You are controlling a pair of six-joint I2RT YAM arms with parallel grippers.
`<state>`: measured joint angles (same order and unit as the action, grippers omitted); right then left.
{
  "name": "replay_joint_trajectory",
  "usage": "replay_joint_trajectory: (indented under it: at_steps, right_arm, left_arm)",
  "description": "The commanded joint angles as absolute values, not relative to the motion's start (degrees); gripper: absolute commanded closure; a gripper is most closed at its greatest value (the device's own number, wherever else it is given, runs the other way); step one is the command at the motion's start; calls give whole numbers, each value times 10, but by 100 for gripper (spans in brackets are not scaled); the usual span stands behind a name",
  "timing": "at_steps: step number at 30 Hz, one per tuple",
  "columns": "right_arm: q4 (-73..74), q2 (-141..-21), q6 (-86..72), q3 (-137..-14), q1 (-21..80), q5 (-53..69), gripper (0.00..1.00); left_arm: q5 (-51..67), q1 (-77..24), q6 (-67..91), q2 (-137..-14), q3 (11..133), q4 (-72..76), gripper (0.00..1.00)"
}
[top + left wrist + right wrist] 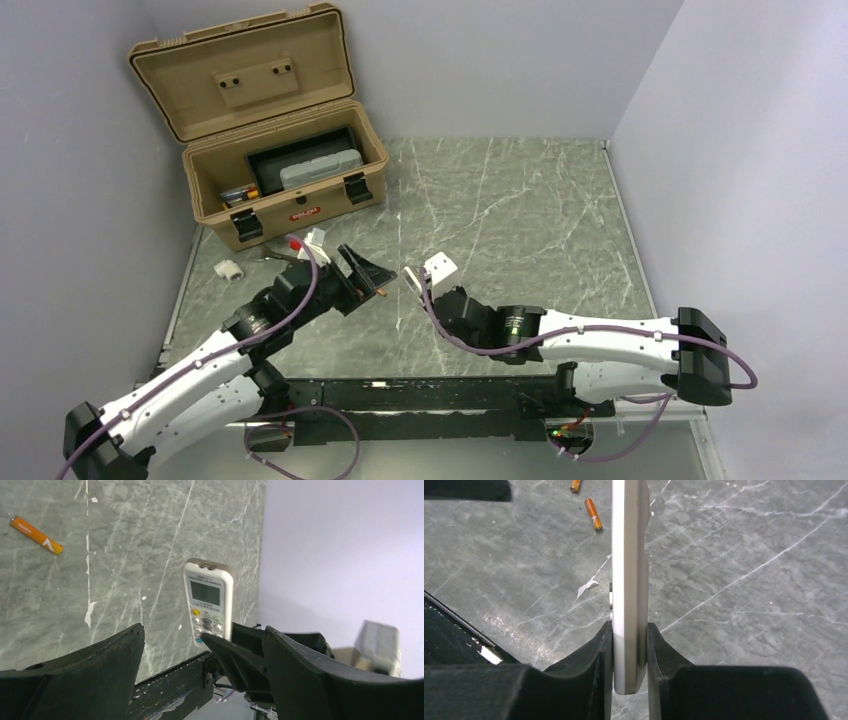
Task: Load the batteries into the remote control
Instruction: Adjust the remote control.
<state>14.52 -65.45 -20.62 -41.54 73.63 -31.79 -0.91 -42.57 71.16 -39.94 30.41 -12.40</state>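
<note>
1. Remote control (628,570): one. It is clamped at its lower end in the right pincer (629,630) and appears raised off the table (520,200), standing edge-on between the fingers (659,645). The grip on the end probably leaves most of the body free for the other arm to work on.
2. The left wrist view shows the remote control's display and button face turned toward the left arm. The back with the battery recess is hidden, so I cannot tell whether any cover is on or off. As I judge it, the back must be presented before loading can begin.
3. Right pincer: one, pressed together on the remote control's two broad faces.
4. Left pincer (362,272): one, spread wide and holding nothing. It is poised just left of the remote control, probably ready to fetch a cell.
5. Batteries (593,514): two counted in the right wrist view. Both lie loose on the table beyond the remote control, close together, and the second battery (575,485) is cut by the frame edge. The left wrist view shows one, most likely one of the same pair. Neither is loaded, so the task looks to be at an early stage.
6. Toolbox (300,205): one, tan, with its lid open, at the far left of the table. It holds one grey case (320,170).
7. White block (228,268): one, on the table in front of the toolbox, apart from the work.
</note>
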Motion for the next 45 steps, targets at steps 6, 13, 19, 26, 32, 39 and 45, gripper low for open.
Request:
replay_joint_trajectory:
  at_steps: [6, 13, 19, 26, 32, 39, 45]
  right_arm:
    - [190, -640, -169, -469, 817, -455, 100]
    - [213, -646, -168, -489, 858, -503, 100]
    - [230, -660, -161, -506, 880, -554, 100]
    - [248, -681, -146, -525, 913, -615, 100]
    - [257, -708, -137, -536, 922, -643, 100]
    - [247, -729, -114, -542, 926, -668, 100]
    - [219, -729, -96, -542, 933, -661, 100]
  left_arm:
    - [-107, -488, 799, -495, 405, -127, 9]
    - [-131, -522, 809, -535, 448, -148, 9]
    - [-139, -552, 821, -548, 453, -152, 13]
    - [-148, -568, 831, -550, 451, -146, 22]
    - [-153, -576, 831, -552, 460, -149, 30]
    - [-155, -582, 842, -546, 447, -146, 43]
    - [-157, -584, 842, -543, 445, -144, 67]
